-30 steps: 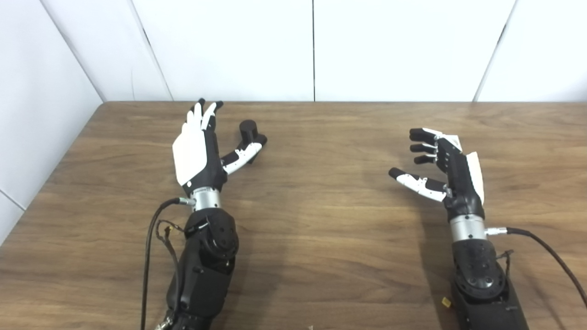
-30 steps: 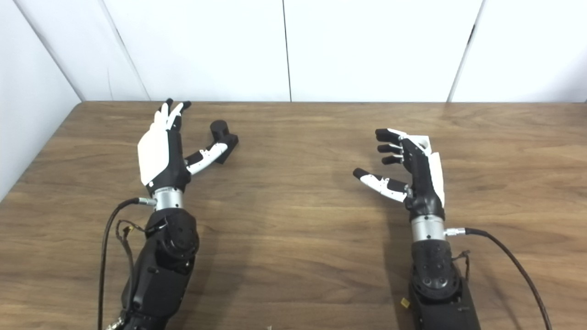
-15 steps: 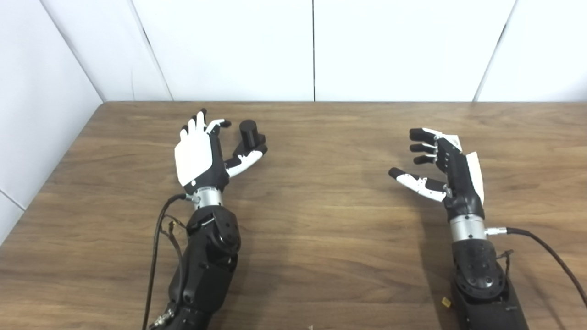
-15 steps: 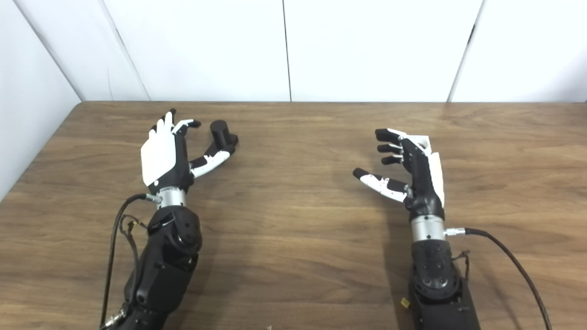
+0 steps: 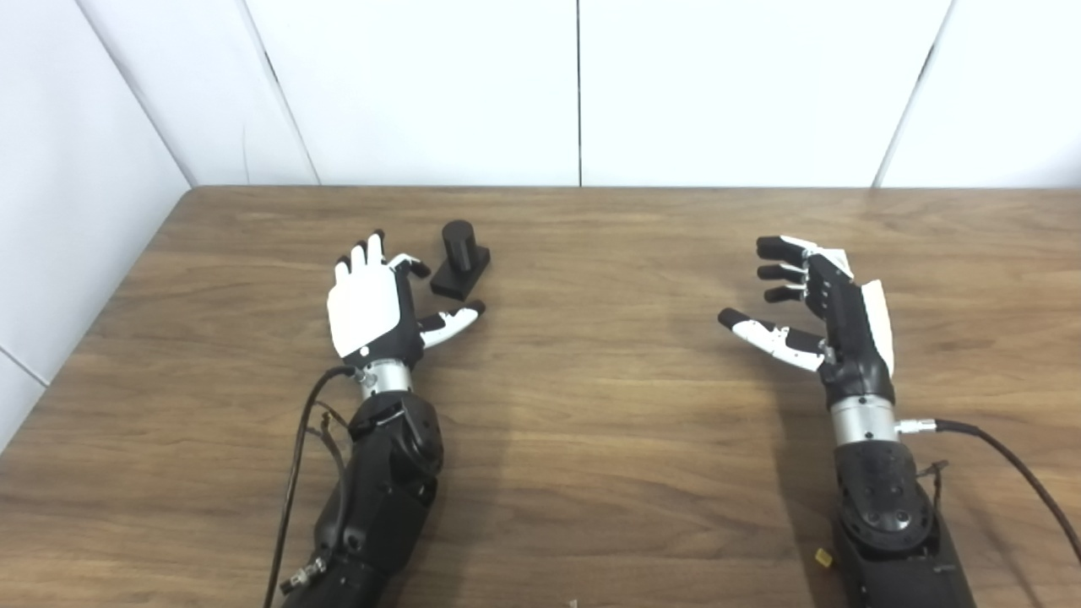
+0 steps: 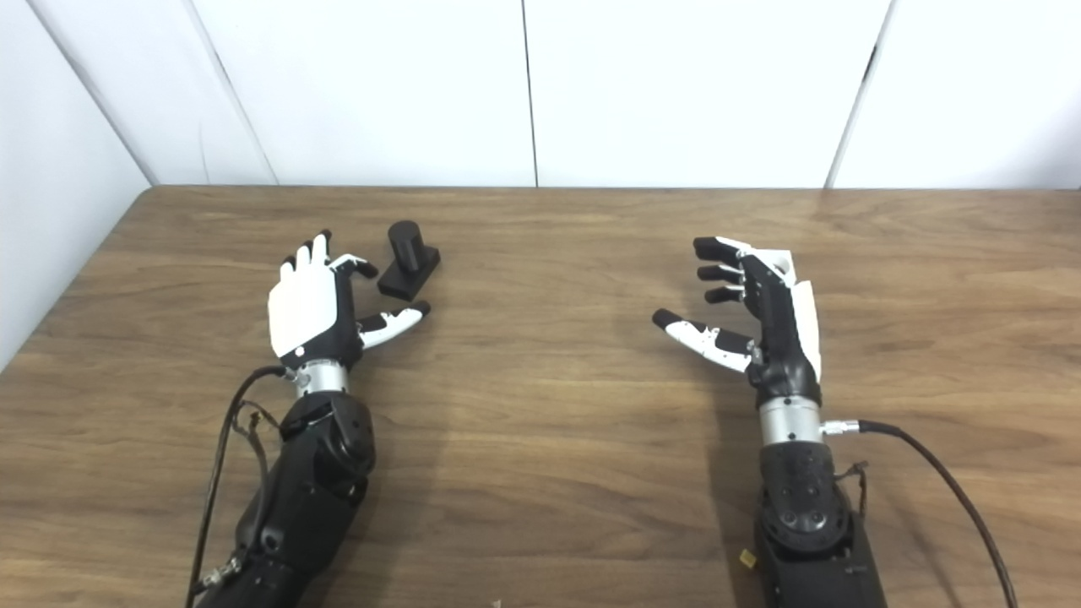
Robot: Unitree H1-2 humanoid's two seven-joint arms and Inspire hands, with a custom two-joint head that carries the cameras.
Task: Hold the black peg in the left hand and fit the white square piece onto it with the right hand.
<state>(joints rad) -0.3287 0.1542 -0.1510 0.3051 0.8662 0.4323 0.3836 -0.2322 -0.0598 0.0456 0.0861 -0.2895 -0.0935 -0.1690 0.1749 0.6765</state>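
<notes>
The black peg [image 5: 460, 257], a short cylinder on a square base, stands upright on the table [image 5: 591, 405] at the left. My left hand [image 5: 372, 300] lies just in front and to the left of it, open, fingers slightly curled, thumb pointing right below the peg's base, apart from it. My right hand [image 5: 815, 308] hovers at the right, part shut, fingers curled, thumb spread to the left. A white piece [image 6: 775, 258] shows just behind its fingers, mostly hidden; whether the fingers touch it I cannot tell.
White wall panels [image 5: 574, 84] close off the far edge and the left side of the wooden table. Cables [image 5: 1005, 456] trail from both wrists. A small yellow scrap [image 5: 820, 555] lies beside the right forearm.
My left hand has come down beside the peg, its fingers curling a little. The peg stays in place. The right hand has not moved.
</notes>
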